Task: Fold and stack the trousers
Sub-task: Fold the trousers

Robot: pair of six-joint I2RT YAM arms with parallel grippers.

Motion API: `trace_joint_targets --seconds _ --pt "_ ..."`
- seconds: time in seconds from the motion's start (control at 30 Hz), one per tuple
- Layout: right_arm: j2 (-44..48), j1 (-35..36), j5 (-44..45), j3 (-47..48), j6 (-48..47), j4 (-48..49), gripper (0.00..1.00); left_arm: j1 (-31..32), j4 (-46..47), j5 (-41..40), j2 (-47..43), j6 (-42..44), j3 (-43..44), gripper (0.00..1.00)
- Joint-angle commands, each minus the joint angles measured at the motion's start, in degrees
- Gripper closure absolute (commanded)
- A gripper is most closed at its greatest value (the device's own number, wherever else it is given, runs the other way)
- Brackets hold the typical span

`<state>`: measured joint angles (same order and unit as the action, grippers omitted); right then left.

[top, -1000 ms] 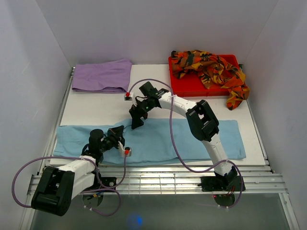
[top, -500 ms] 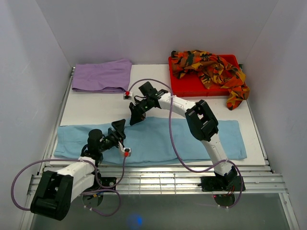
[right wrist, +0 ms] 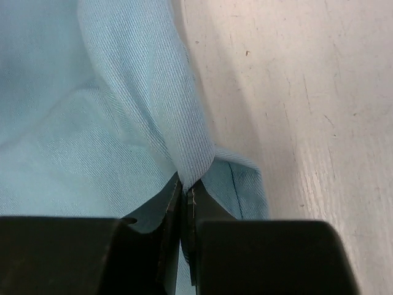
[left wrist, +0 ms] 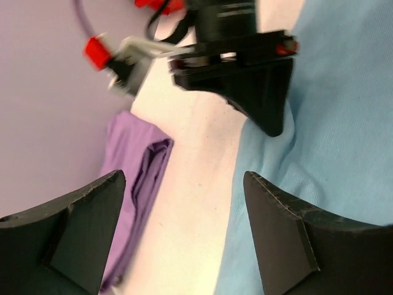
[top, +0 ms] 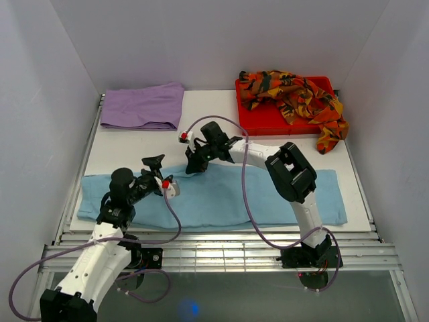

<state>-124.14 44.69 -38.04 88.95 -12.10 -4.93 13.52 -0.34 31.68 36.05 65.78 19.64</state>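
Nearest you, left gripper (top: 159,173): fingers spread apart, holding nothing, over the left part of the light blue trousers (top: 268,194); these lie spread flat across the near half of your table (top: 134,151); right gripper (right wrist: 184,192): pinched tight on a fold at their far edge; lilac pair (top: 142,106): folded, far left corner; patterned pair (top: 295,94): heaped in the red tray (top: 268,122), far right, spilling over its right edge.

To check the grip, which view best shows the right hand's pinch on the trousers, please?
Right wrist: the right hand pinches the blue trousers close up. Top external shows it small; left wrist, from outside.
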Motion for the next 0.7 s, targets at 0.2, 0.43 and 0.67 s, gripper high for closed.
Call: trace_joint_targets --seconds 0.2,0.43,0.67 --pt "12.6 4.35 12.89 -16.16 -5.56 20.83 0.92 -15.86 -19.52 -3.14 16.57 -53.44 26.13 0.13" --pt "18.31 11.82 23.88 -28.19 -19.87 33.46 0.92 -21.25 -35.73 23.66 43.02 -54.63 46.94 0.21" --pt "19.9 17.53 34.42 -37.51 -33.15 45.07 0.92 -20.47 -50.89 29.41 58.51 -41.27 54.01 0.25"
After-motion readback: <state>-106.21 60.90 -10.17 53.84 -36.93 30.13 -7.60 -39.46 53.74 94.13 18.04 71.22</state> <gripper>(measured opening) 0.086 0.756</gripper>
